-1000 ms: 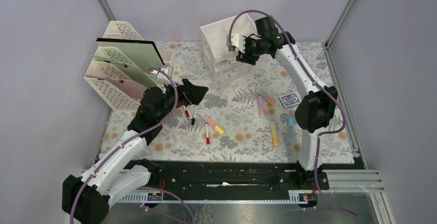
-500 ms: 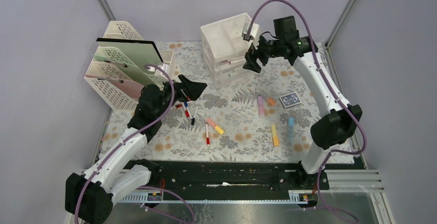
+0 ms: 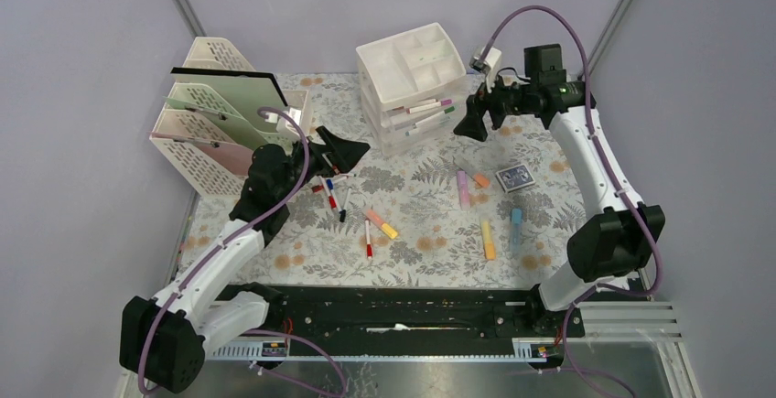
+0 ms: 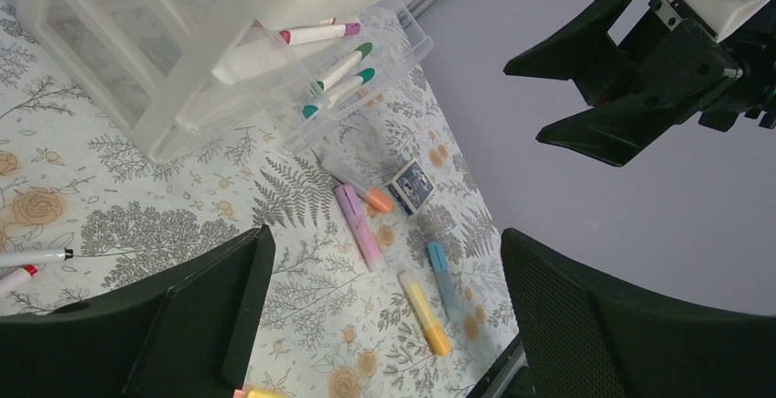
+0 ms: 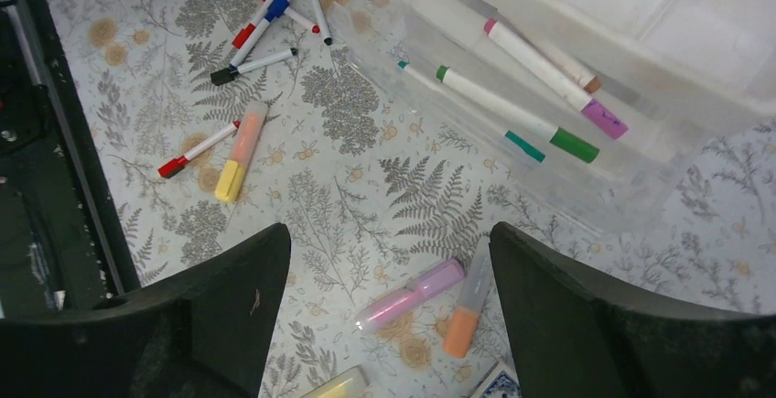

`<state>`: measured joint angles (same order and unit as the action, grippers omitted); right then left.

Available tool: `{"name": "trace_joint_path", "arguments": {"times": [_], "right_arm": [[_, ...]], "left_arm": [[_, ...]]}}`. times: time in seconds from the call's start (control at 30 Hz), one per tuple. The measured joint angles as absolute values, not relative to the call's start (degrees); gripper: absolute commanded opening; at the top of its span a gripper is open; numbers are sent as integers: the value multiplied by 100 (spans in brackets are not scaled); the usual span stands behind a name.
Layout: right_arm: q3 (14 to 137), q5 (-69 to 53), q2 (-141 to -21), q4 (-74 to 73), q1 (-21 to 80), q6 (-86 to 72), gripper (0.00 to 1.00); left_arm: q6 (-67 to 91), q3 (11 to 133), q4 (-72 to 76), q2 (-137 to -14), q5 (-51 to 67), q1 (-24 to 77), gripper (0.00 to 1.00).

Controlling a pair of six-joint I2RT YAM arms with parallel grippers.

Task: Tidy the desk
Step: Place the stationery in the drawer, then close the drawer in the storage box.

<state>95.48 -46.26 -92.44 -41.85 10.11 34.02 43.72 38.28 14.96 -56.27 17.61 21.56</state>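
Observation:
The desk [image 3: 421, 261] is a fern-and-flower cloth strewn with pens. My left gripper [image 3: 343, 153] hangs open and empty over a cluster of markers [image 3: 329, 195] beside the file rack. In its wrist view the left gripper [image 4: 384, 297] frames a pink highlighter [image 4: 359, 224] and a yellow one [image 4: 425, 311]. My right gripper [image 3: 471, 119] hovers open and empty just right of the white drawer unit [image 3: 407, 87]. Below the right gripper [image 5: 389, 297] lie the pink highlighter [image 5: 412, 295] and an orange one [image 5: 467, 316].
A drawer of the unit stands pulled out with several markers [image 5: 522, 114] in it. A card deck [image 3: 514, 177], a blue highlighter [image 3: 516, 224], a red marker [image 3: 368, 238] and a yellow-orange highlighter [image 3: 382, 224] lie on the cloth. The cream file rack [image 3: 215, 128] stands back left.
The right gripper has drawn back to the right, away from the drawer unit, with its jaws spreading wider; the markers in the drawer now show. The left arm has barely shifted.

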Motion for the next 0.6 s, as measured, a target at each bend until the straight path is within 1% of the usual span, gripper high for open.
{"name": "trace_joint_path", "arguments": {"times": [0.33,0.6], "right_arm": [[8667,-5118,-8895,-3776,486,2753,87],[7791,-5459,-8578,-3380,207,2298,87]], "left_arm": [[4497,3997,1328,-5739,1894,2137,99],[4167,4831,-113,-6198,2034,2139,99]]}}
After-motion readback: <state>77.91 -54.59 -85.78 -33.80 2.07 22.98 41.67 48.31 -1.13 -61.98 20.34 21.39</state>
